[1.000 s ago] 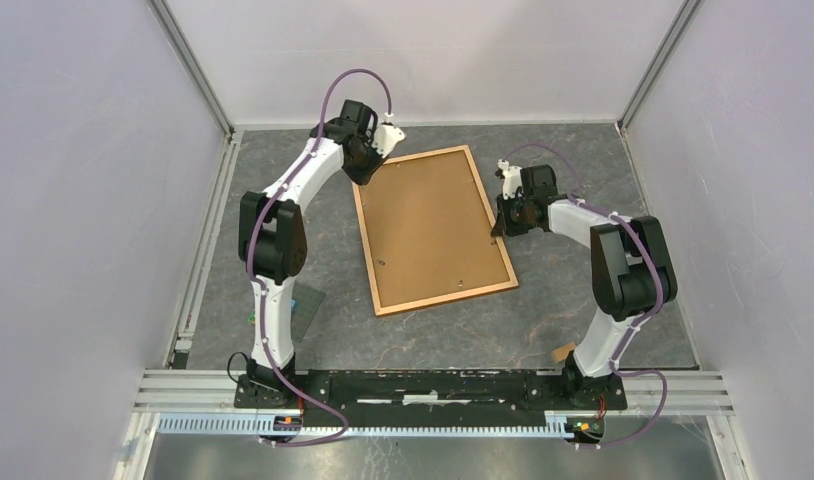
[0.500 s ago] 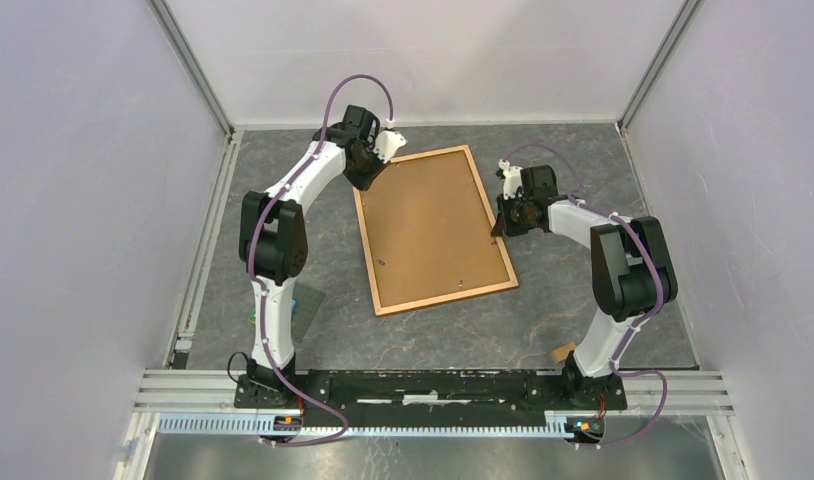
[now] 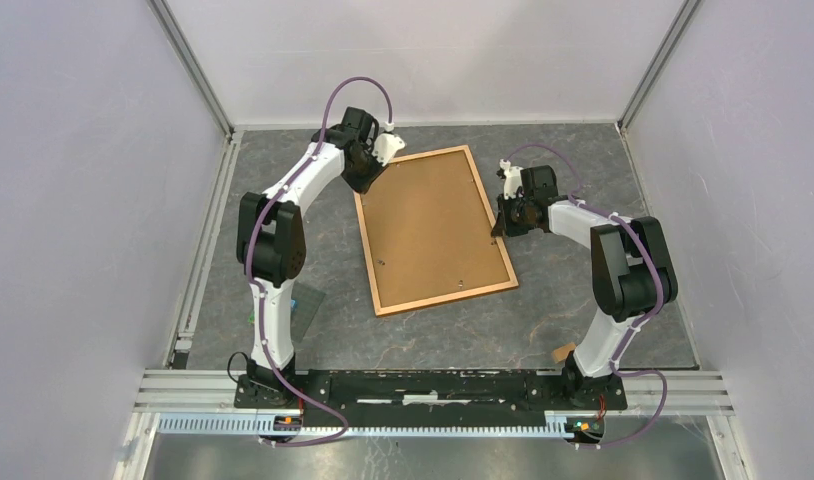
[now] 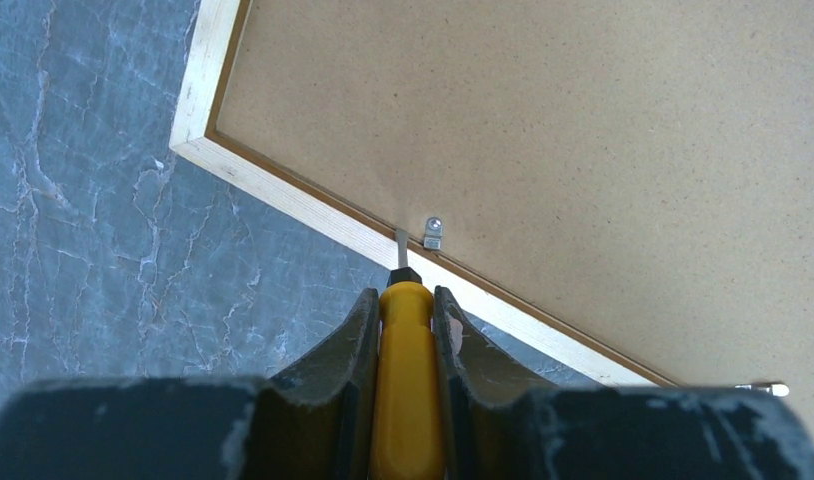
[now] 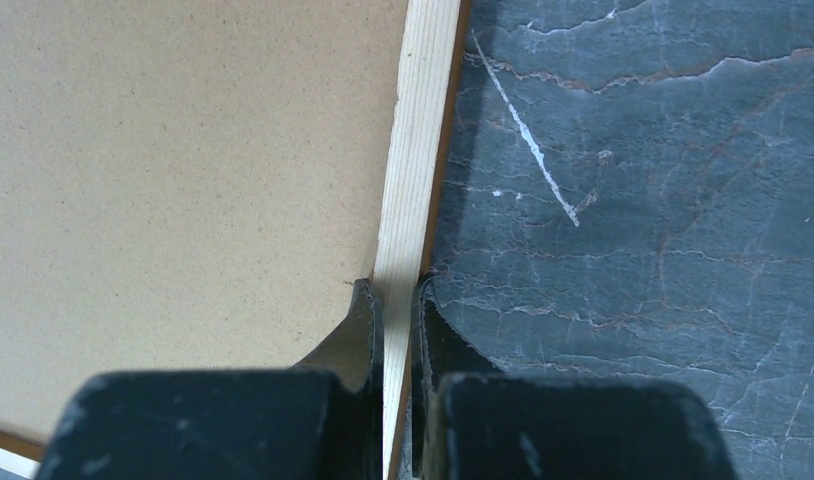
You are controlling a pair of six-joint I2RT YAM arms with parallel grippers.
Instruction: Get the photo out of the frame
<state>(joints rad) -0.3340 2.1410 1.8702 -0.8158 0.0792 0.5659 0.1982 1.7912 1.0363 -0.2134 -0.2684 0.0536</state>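
Observation:
The frame [image 3: 433, 228] lies face down in the middle of the table, its brown fibreboard back up and its wooden border around it. The photo is hidden under the backing. My left gripper [image 4: 406, 300] is shut on a yellow-handled screwdriver [image 4: 408, 380] at the frame's far left corner [image 3: 368, 172]. The screwdriver's blade tip rests on the wooden border beside a small metal clip [image 4: 433, 232]. My right gripper [image 5: 395, 290] is shut on the frame's right border [image 5: 413, 150], at its right edge in the top view [image 3: 505, 222].
A second clip [image 4: 761, 388] shows at the lower right of the left wrist view. A small grey plate [image 3: 305, 305] lies near the left arm's base. A small brown piece [image 3: 563, 352] lies by the right arm's base. White walls surround the table.
My left gripper has shifted slightly away from the frame's far left corner with the screwdriver. The right gripper and the frame have not moved.

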